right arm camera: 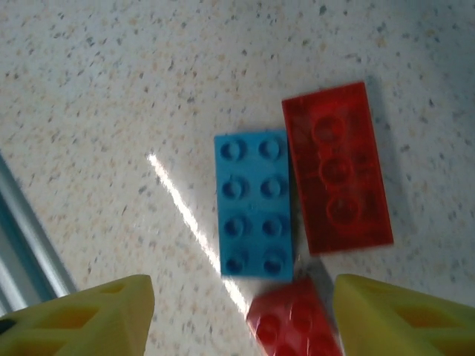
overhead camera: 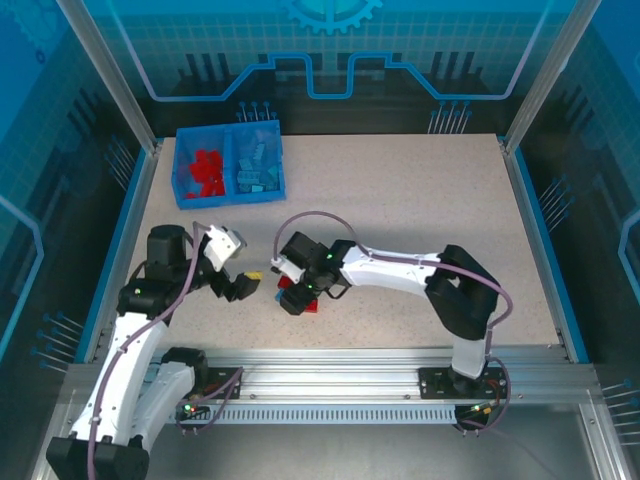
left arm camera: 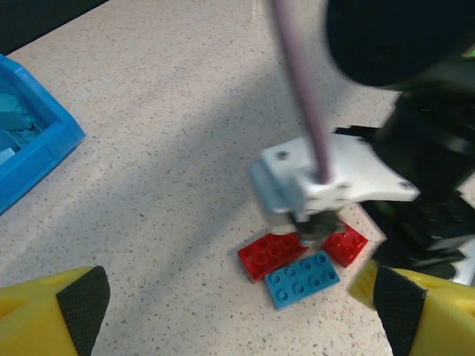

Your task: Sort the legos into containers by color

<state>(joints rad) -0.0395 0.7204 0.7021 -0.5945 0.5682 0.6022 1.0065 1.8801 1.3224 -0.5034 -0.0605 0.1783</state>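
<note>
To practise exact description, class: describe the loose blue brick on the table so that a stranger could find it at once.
Start at the near edge of the table, below the right gripper, where three bricks lie close together. The blue brick lies flat with its eight studs up. It is the only blue one of the three, beside two red bricks.

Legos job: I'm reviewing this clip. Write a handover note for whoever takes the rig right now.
Left gripper: open, empty.
Right gripper: fingers apart, low over the loose bricks, nothing clamped yet.
Done: bin holds red legos in its left compartment and blue legos in its right.
Left: blue brick, long red brick and second red brick on the table, to bin by color.
</note>
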